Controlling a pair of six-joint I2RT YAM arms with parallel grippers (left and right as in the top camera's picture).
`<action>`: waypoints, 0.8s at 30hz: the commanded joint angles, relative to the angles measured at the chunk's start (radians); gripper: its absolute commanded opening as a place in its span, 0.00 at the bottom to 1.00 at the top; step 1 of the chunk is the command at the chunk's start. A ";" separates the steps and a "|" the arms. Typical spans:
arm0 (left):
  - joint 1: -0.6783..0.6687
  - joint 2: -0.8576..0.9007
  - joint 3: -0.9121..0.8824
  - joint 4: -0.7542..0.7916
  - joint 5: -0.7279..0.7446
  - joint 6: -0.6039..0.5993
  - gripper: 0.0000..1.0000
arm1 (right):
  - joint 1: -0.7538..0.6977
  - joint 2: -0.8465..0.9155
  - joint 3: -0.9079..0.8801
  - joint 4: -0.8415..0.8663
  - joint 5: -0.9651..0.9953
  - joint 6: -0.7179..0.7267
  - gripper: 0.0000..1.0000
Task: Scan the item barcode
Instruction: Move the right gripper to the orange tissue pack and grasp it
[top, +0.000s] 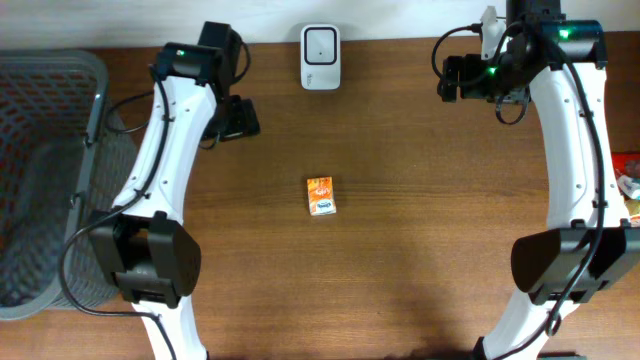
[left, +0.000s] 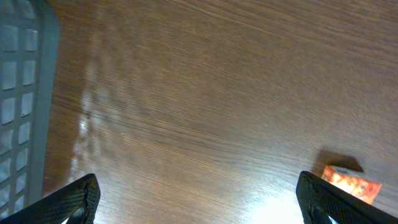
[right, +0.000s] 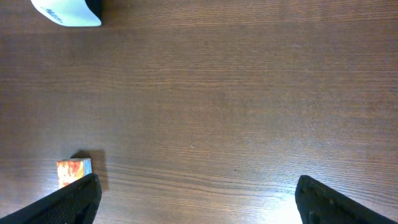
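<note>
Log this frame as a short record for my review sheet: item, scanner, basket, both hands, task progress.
item: small orange box, lying mid-way across the table, nothing touching it
scanner: white scanner at the far edge, apart from the box
basket: grey mesh basket beside the left arm
left hand: open, empty
right hand: open, empty
progress: box not yet picked up

left end effector: jaws wide apart, empty | right end effector: jaws wide apart, empty
</note>
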 joint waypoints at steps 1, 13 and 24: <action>0.035 -0.018 0.006 -0.002 -0.021 0.013 0.99 | -0.006 0.006 -0.001 0.000 0.012 -0.003 0.99; 0.035 -0.018 0.006 -0.002 -0.014 0.013 0.99 | -0.006 0.006 -0.001 0.010 -0.132 0.069 0.99; 0.035 -0.018 0.006 -0.001 -0.014 0.013 0.99 | 0.169 0.016 -0.393 0.077 -0.211 0.055 0.99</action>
